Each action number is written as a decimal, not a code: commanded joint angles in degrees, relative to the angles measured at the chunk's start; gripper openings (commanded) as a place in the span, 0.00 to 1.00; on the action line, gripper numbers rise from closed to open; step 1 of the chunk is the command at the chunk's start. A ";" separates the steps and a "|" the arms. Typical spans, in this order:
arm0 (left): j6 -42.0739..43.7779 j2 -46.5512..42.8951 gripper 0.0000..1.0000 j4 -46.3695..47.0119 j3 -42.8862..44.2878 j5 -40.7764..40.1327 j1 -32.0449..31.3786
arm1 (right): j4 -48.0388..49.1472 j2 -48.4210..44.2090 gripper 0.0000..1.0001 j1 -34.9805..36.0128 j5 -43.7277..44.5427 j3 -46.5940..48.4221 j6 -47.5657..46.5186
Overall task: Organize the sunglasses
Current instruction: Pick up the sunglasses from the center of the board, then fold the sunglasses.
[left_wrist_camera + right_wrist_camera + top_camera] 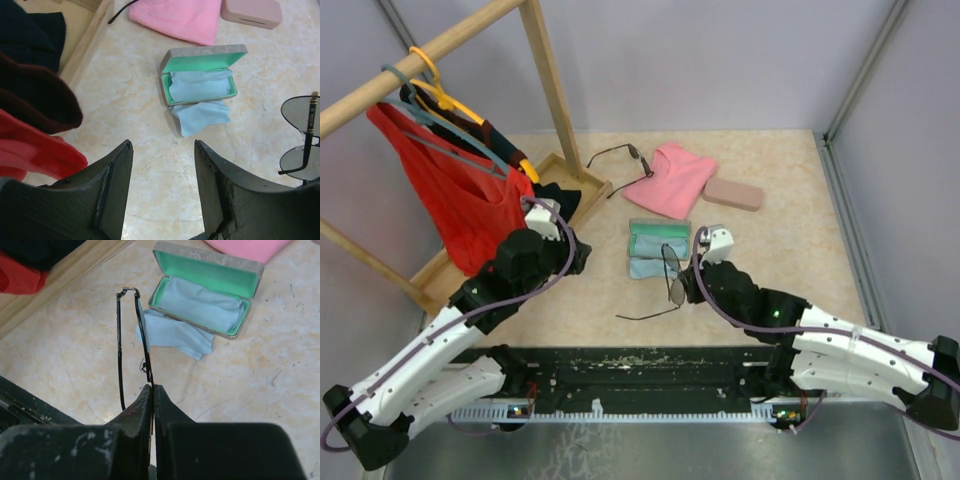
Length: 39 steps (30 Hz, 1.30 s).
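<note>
My right gripper (686, 287) is shut on one pair of dark wire sunglasses (672, 272), pinching the frame edge-on (143, 340) just in front of the open case, with one arm sticking out to the left in the air. The pair's lenses show at the right edge of the left wrist view (299, 112). The other sunglasses (630, 155) lie at the back, beside the pink cloth. The grey case (660, 227), green inside, lies open with a light-blue cloth (200, 85) in it and another (202, 116) spilling out in front. My left gripper (162, 150) is open and empty above bare table, left of the case.
A closed pink case (733, 193) lies at the back right beside a pink cloth (675, 178). A wooden clothes rack (548, 80) with hangers and a red garment (450, 190) stands at the left, its base frame close to my left arm.
</note>
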 commanded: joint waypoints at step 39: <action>-0.04 22.90 0.55 18.70 5.77 11.15 -13.17 | 1.64 13.48 0.00 -1.68 -2.78 14.90 -8.63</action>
